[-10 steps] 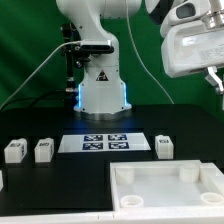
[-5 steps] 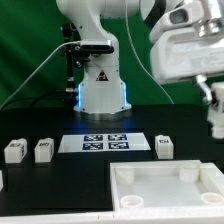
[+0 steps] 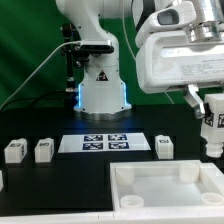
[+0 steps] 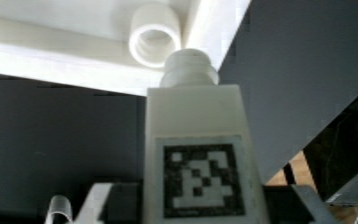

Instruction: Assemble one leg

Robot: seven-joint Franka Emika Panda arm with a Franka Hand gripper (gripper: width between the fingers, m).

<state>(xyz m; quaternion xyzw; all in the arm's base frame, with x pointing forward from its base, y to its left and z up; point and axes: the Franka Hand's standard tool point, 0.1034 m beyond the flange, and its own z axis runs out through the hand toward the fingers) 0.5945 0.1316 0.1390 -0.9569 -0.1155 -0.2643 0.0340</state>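
Black tabletop [image 3: 60, 190], green backdrop [image 3: 30, 50]. Two-finger gripper [image 4: 197, 203] pinches the small white block-shaped plastic leg [image 4: 197, 130] across its flat sides. Likely light, rigid, slick; best held mid-body, clear of the peg end.

Black table [image 3: 60, 195], marker board [image 3: 104, 143], 3 legs [image 3: 14, 151] [image 3: 43, 150] [image 3: 165, 146], tray [image 3: 165, 172]

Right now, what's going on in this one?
The arm's gripper is shut on one leg and holds it off the table at the exterior view's right. In the wrist view, the leg's peg end points toward a corner socket of the white tray-like piece, but it is not in it yet. Three other legs lie beside the marker board.
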